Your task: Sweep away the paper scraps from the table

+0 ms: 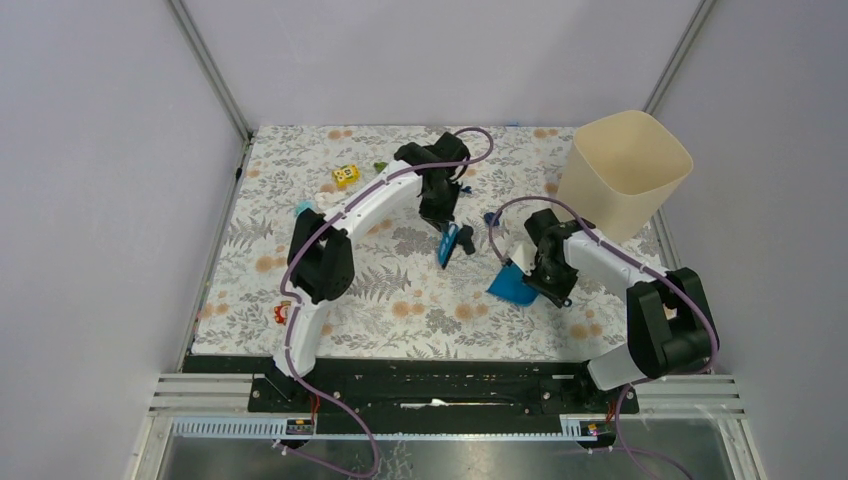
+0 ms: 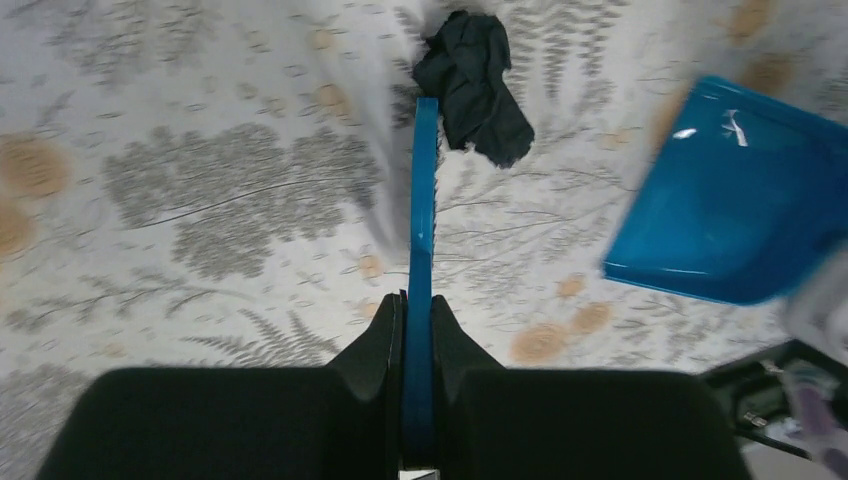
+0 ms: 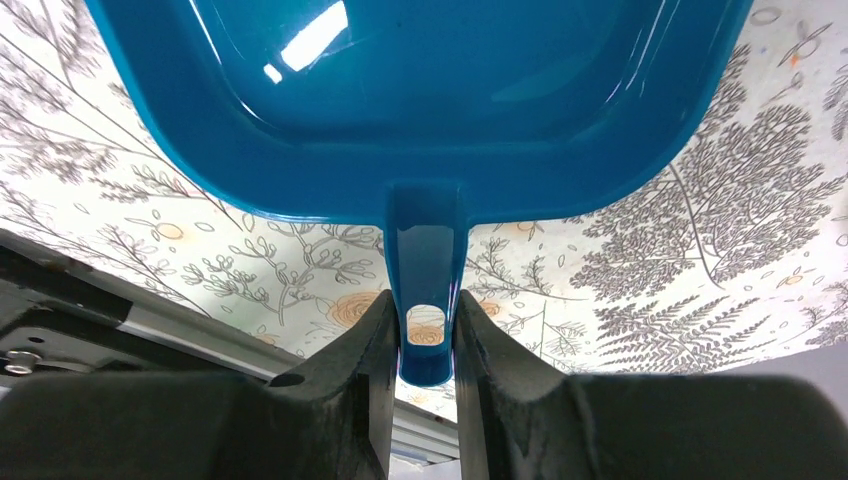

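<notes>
While the left end effector (image 2: 418,325) is clamped tight on a thin blue sweeper blade (image 2: 423,190), a dark crumpled paper scrap (image 2: 475,85) lies on the tabletop (image 2: 200,210) at the blade's far tip, to its right. The right end effector (image 3: 425,325) is closed on the handle of the blue dustpan (image 3: 420,100), right of the blade and apart from that scrap. Only the top view shows a green scrap (image 1: 380,166) near a yellow cube (image 1: 346,176), and a cream bin (image 1: 625,170) at the far right.
</notes>
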Available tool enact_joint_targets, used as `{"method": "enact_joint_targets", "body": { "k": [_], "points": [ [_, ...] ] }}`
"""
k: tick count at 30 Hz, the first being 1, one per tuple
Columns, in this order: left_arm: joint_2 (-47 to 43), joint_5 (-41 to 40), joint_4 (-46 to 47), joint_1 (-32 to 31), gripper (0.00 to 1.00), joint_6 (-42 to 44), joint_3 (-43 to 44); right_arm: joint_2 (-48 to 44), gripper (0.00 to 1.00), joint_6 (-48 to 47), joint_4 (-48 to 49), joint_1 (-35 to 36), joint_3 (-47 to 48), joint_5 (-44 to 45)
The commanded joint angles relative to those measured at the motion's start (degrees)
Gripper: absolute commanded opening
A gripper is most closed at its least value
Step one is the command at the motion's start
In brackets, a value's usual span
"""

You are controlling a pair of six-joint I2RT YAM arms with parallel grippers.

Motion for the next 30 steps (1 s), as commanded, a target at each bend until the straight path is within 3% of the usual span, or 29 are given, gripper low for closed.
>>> {"method": "enact_joint_targets", "body": {
  "k": [1, 6, 9, 13, 16, 26, 30],
  "points": [
    [0.5, 11.5, 6.8, -1.6, 0.0, -2.0, -0.1, 1.6, 0.0, 3.6, 0.0, 1.0, 4.4, -2.7],
    [-2.2, 20.4, 8.5, -4.2, 0.0, -2.6, -0.5, 2.5, 0.0, 4.3, 0.4, 1.1, 5.6, -3.3],
    [-8.7, 24.5, 11.2, -5.0, 0.0, -2.3, -4.6, 2.6, 0.0, 4.2, 0.8, 1.1, 5.2, -2.8],
    [-16.4, 18.3, 12.9, -3.9, 0.0, -2.6, -11.4, 2.1, 0.0, 4.4, 1.1, 1.0, 4.3, -2.5],
    [-17.2, 11.0, 10.5, -2.6, 0.0, -1.5, -11.9, 1.6, 0.0, 4.9, 1.2, 1.1, 3.9, -2.7],
    [-4.5, -10.7, 5.5, -2.1, 0.0, 4.4, 3.8, 1.0, 0.0, 7.0, 1.0, 1.1, 2.7, 0.1],
    [2.3, -11.1, 5.3, -2.2, 0.0, 6.3, 9.6, 1.6, 0.01, 8.5, 0.5, 1.0, 2.4, 1.7]
  ]
}}
